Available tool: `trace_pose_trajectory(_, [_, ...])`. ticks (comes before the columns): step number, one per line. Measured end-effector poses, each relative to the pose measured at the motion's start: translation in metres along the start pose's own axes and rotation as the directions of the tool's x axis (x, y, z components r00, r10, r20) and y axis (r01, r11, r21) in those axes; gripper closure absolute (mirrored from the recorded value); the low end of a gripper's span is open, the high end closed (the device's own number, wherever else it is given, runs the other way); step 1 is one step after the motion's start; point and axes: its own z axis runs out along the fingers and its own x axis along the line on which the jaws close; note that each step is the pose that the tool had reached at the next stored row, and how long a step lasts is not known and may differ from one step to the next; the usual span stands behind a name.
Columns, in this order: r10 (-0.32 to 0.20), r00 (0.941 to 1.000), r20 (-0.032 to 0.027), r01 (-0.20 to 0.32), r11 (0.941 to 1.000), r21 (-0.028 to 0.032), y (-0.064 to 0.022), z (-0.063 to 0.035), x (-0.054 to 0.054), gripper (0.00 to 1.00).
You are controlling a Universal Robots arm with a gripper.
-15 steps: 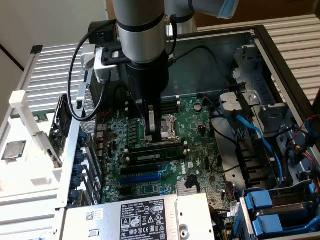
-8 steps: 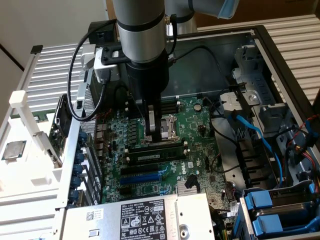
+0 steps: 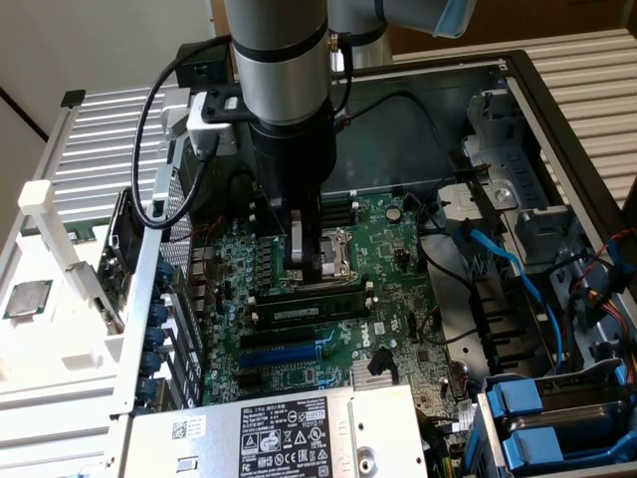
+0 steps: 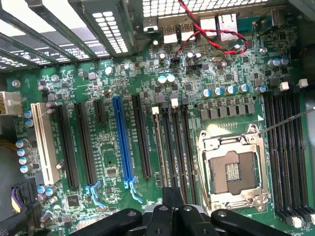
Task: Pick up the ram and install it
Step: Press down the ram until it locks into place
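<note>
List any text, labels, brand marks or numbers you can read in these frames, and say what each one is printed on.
"DELL": on the white label of the silver power supply; the rest of its print is too small to read.
Small white sticker beside it: unreadable.
Label on the ram seated in its slot: unreadable.
Motherboard silkscreen in the wrist view: too fine to read.
Gripper and arm: no readable marking.

A pale wall stands behind white ribbed panels, brightly lit.
</note>
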Motion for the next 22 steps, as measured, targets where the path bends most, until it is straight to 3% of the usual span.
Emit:
trace_pose_trajectory(4, [0.086, 0.9962, -0.0042, -0.086, 0.9963, 0.0025, 0.0000, 0.0000, 0.0000, 0.89])
trace_pose_trajectory(11, [0.170, 0.9855, -0.0081, -0.170, 0.9855, 0.0051, 0.0000, -0.0002, 0.0000, 0.89])
trace_pose_trajectory(17, [0.230, 0.9732, -0.0107, -0.230, 0.9733, 0.0072, -0.0001, -0.0016, 0.0000, 0.89])
trace_pose_trajectory(22, [0.283, 0.9590, -0.0129, -0.283, 0.9591, 0.0093, -0.0001, -0.0024, -0.0001, 0.89])
